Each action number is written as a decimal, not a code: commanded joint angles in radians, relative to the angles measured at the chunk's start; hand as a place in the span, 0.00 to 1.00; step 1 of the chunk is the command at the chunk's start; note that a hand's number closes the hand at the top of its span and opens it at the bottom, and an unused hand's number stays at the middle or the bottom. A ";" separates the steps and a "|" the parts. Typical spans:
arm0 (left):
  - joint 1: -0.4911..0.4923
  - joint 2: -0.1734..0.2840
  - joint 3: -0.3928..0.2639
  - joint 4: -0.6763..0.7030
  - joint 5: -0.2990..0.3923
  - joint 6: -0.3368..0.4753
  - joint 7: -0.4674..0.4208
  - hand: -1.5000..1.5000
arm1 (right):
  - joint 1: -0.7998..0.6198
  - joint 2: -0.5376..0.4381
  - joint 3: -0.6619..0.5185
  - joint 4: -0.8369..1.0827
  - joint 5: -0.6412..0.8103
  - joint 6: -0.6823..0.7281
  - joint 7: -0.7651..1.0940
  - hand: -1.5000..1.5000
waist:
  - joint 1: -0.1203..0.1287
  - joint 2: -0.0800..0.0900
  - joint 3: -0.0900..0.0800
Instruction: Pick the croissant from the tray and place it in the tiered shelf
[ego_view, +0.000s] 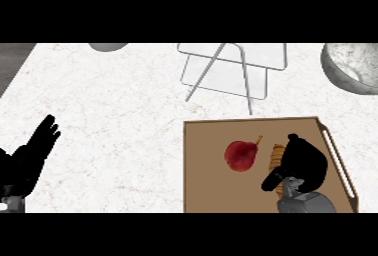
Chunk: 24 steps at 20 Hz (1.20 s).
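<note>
My right hand (304, 162) is low on the right, over the brown tray (203, 195), with its grey forearm coming up from the bottom edge. Its fingers and thumb curl down round the croissant (277, 154), which lies on the tray under my palm; only a thin golden strip of it shows along the hand's left side, with another scrap lower down by the thumb. I cannot tell whether the croissant is lifted or resting on the tray. Just left of it, apart from my fingers, lies a red pear-shaped fruit (241, 155) with a short stem pointing up and right. The tray has a pale handle (338, 160) along its right edge. My left hand (31, 157) rests at the far left edge of the counter (111, 110), fingers straight, together and pointing up and to the right, holding nothing. Beyond the tray, near the top middle, stands the tiered shelf (232, 67), a pale frame with thin grey bars and 2 flat levels showing, well apart from the croissant. At the top right sits a grey marbled bowl (353, 67), cut by the view's edge, and at the top left of the shelf a small grey rounded thing (108, 46) shows only in part.
</note>
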 joint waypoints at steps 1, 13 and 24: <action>0.044 -0.044 -0.017 -0.050 -0.046 0.040 -0.004 0.50 | 0.060 0.015 -0.006 0.041 0.011 -0.048 0.041 1.00 | 0.000 0.008 0.007; -0.020 -0.015 0.069 0.044 -0.018 -0.060 -0.016 0.50 | 0.000 -0.010 0.055 -0.009 0.140 0.041 0.019 1.00 | -0.003 0.008 0.007; -0.039 -0.060 0.014 0.018 -0.078 -0.047 0.001 0.50 | -0.240 0.016 0.333 -0.059 -0.005 0.000 -0.176 1.00 | 0.050 0.015 0.007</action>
